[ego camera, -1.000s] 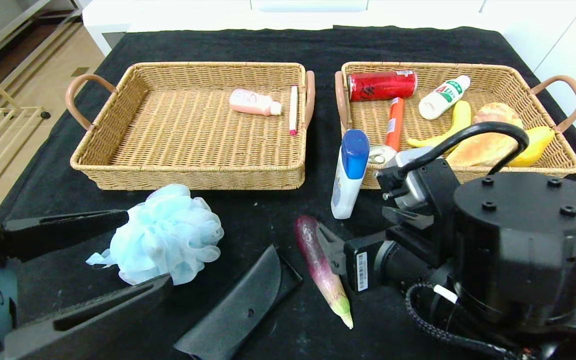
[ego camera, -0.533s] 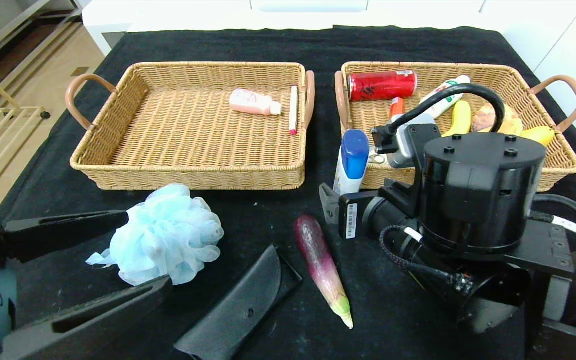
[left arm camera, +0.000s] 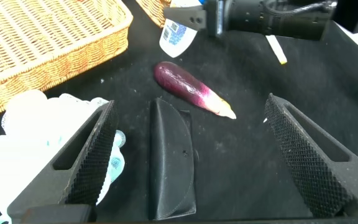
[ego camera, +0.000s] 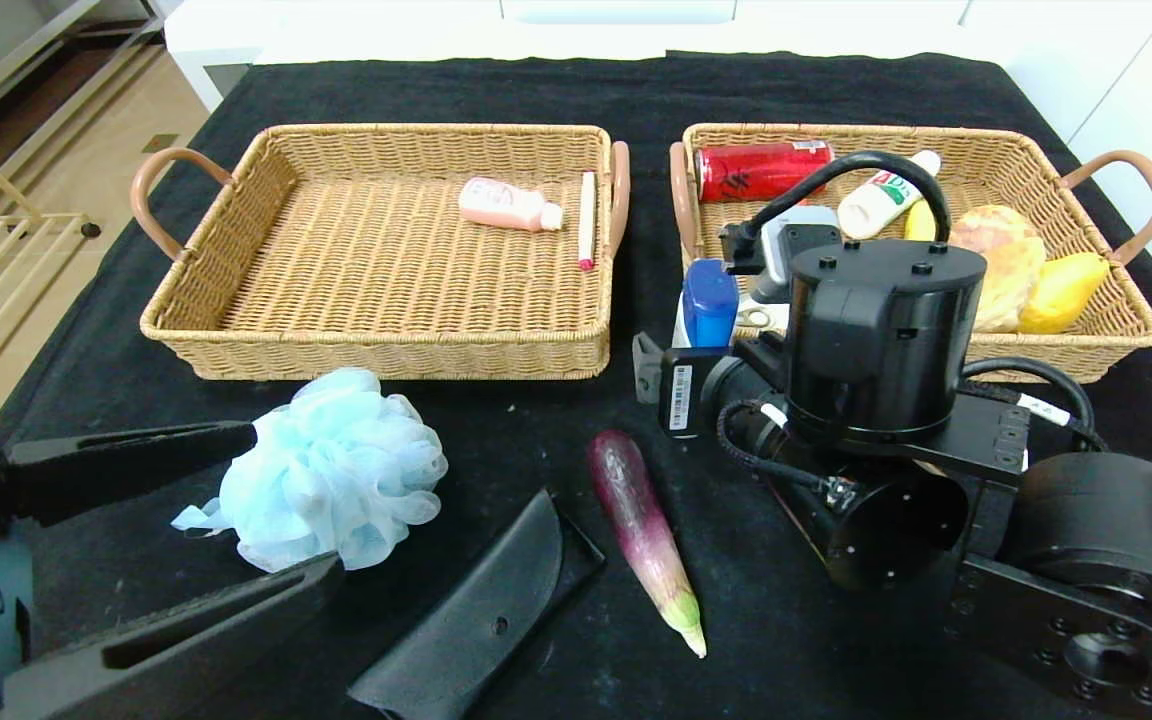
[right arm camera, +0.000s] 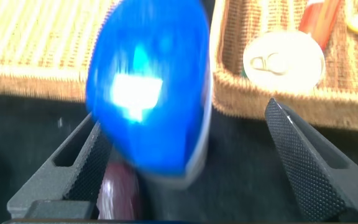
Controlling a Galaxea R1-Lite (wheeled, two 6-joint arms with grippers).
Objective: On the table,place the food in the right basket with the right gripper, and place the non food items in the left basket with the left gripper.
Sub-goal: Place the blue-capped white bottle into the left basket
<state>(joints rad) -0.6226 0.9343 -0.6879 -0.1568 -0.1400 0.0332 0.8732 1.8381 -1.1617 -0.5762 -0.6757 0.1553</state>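
Hovering between the two baskets, your right claw (ego camera: 648, 368) is standing spread wide, with the white bottle with the blue cap (ego camera: 704, 312) leaning just behind it; in the right wrist view that blue cap (right arm camera: 148, 87) is filling the gap between the fingers (right arm camera: 303, 165), though you cannot tell whether they are touching it. Your left claw (ego camera: 186, 520) is sitting at the near left of the worktop (ego camera: 536, 420), also spread, flanking the pale blue pouf (ego camera: 331, 468). The eggplant (ego camera: 644, 535) is lying on the worktop near the middle, green tip pointing toward you, with the black glasses case (ego camera: 481, 610) just to its left. The left basket (ego camera: 236, 340) is holding a pink bottle (ego camera: 508, 204) and a marker (ego camera: 587, 218). The right basket (ego camera: 1086, 340) is holding a red can (ego camera: 751, 170), a white bottle with a red and green label (ego camera: 881, 195), bread (ego camera: 1006, 255) and yellow fruit (ego camera: 1061, 290).
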